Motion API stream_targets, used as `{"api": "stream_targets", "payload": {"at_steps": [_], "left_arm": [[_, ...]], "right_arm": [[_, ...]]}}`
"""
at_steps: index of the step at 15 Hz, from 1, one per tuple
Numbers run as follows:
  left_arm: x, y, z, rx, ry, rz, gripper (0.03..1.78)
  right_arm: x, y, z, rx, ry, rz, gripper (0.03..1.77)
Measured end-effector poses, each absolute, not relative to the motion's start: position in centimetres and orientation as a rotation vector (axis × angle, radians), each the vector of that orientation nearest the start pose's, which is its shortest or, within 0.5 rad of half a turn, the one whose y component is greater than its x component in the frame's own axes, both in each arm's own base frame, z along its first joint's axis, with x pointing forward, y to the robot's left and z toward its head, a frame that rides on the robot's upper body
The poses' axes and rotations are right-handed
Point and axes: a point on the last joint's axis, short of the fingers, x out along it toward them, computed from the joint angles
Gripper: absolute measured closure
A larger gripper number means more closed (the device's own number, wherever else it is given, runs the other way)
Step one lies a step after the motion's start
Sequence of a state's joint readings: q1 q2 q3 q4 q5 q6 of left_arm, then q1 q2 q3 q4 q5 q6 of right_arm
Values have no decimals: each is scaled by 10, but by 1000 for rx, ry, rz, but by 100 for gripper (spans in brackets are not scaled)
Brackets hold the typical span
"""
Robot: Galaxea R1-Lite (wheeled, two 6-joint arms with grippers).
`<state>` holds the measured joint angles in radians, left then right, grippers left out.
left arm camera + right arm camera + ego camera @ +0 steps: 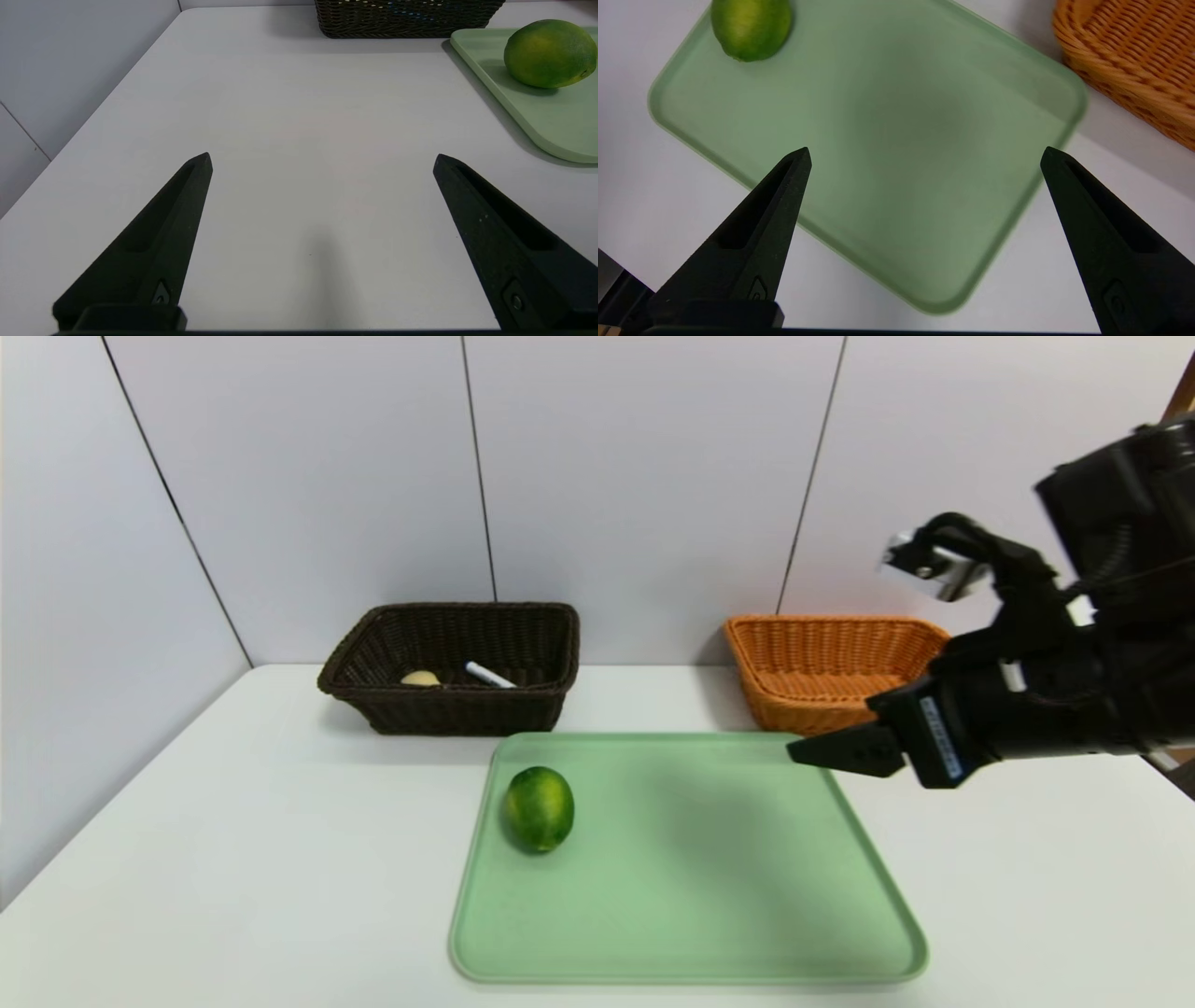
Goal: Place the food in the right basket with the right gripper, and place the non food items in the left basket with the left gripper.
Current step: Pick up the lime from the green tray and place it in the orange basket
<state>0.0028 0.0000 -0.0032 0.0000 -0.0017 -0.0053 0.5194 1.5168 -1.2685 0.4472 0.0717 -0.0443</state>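
Though near the orange basket (794, 707), right pincer (927, 149) spread and empty, left pincer (322, 155) likewise above table (299, 102).

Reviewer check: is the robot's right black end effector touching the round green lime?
Apart. The right wrist view shows the wide-open right end effector with bare tray between its fingers and the lime.

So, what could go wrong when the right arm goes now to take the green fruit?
The lime is round and lies loose on the tray, so it may roll if one finger of the open right gripper touches it first. It also lies near the tray's left rim, so a low finger could catch that rim and perhaps drag the tray.
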Motion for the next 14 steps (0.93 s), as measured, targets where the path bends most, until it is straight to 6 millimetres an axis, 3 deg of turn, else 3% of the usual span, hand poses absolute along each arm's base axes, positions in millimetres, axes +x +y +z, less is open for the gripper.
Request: {"api": "stream_targets", "payload": {"at_steps": [5, 9, 14], "left_arm": [[-23, 0, 76, -5, -3, 1, 12], [-23, 0, 76, -6, -3, 1, 12], [-23, 0, 76, -6, -3, 1, 12]], "right_arm": [[253, 199, 255, -214, 778, 687, 10], [263, 253, 236, -149, 883, 704, 10], [270, 302, 213, -42, 950, 680, 10]]}}
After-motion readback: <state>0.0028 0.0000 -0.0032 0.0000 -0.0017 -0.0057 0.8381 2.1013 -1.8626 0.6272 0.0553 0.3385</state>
